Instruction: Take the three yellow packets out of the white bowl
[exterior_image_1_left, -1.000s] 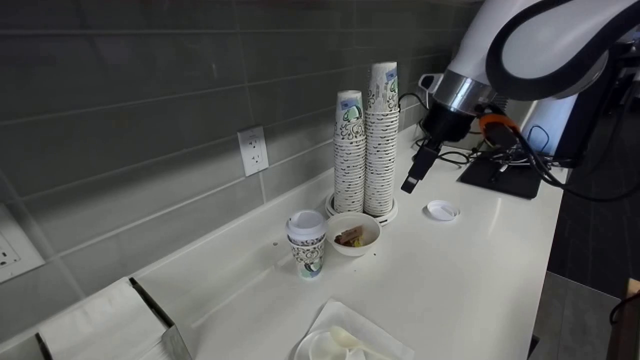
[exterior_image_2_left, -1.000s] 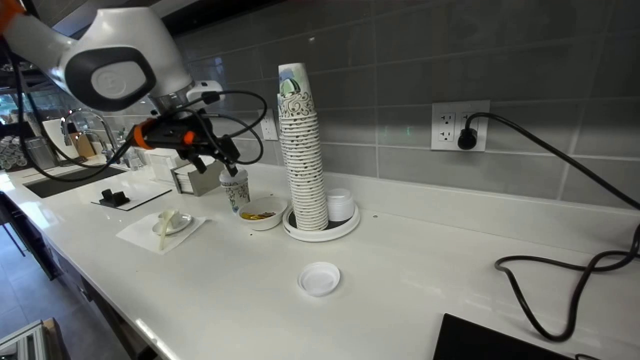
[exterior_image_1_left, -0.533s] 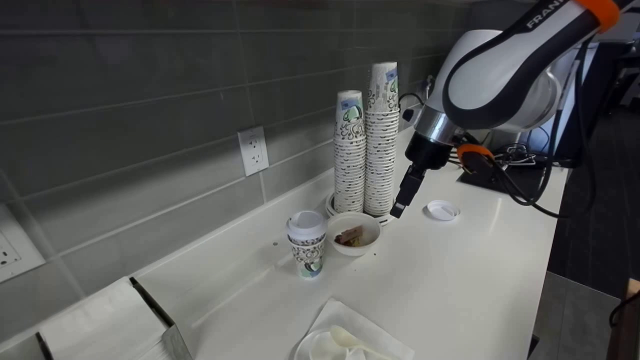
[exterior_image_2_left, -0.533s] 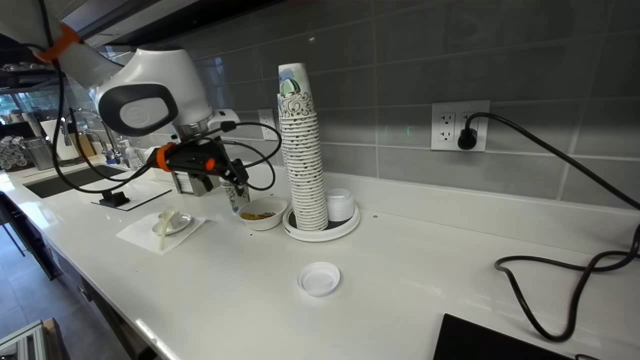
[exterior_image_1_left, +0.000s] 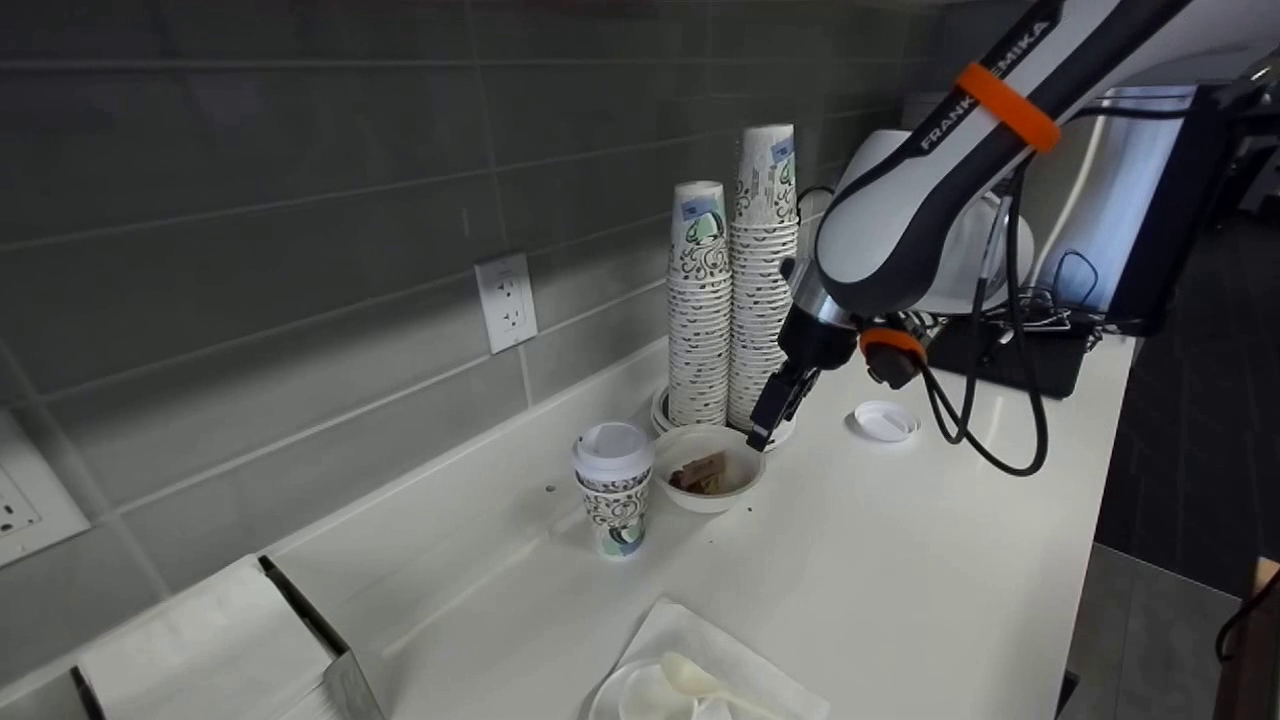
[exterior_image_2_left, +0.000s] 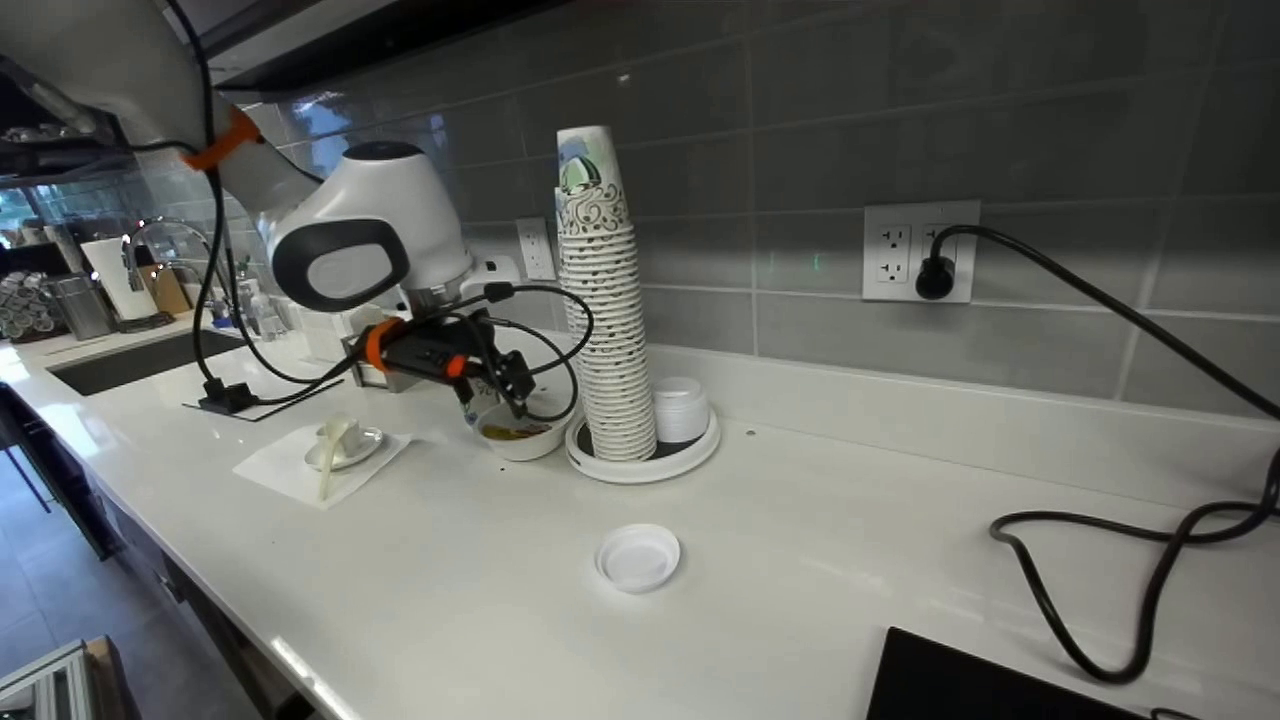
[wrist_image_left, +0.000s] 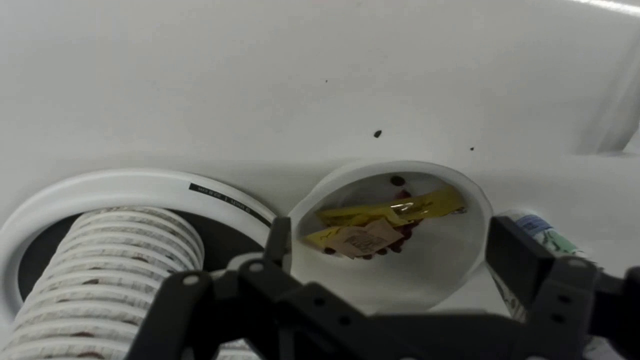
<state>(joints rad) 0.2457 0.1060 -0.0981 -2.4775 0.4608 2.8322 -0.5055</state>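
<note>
- A kitchen, with a long glossy white counter (exterior_image_2_left: 760, 600) running along a wall of dark grey rectangular tiles (exterior_image_2_left: 820, 130);
- a dark rectangular sink (exterior_image_2_left: 125, 366) set into the counter; a curved chrome faucet (exterior_image_2_left: 168, 220) beside it;
- tall stacks of white, dark-patterned paper cups (exterior_image_1_left: 699, 345); white paper napkins (exterior_image_1_left: 205, 640) in a boxy grey metal holder (exterior_image_1_left: 355, 690);
- whether home or office, I cannot tell.

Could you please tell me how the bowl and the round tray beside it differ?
The bowl is narrower than the tray.
The bowl has tall, deep walls, while the tray is low.
The bowl is pale inside; the tray has a dark inner surface.
The bowl holds yellow packets, among other things; the tray carries stacked cups.
Both are round, have white rims and sit on the counter.
</note>
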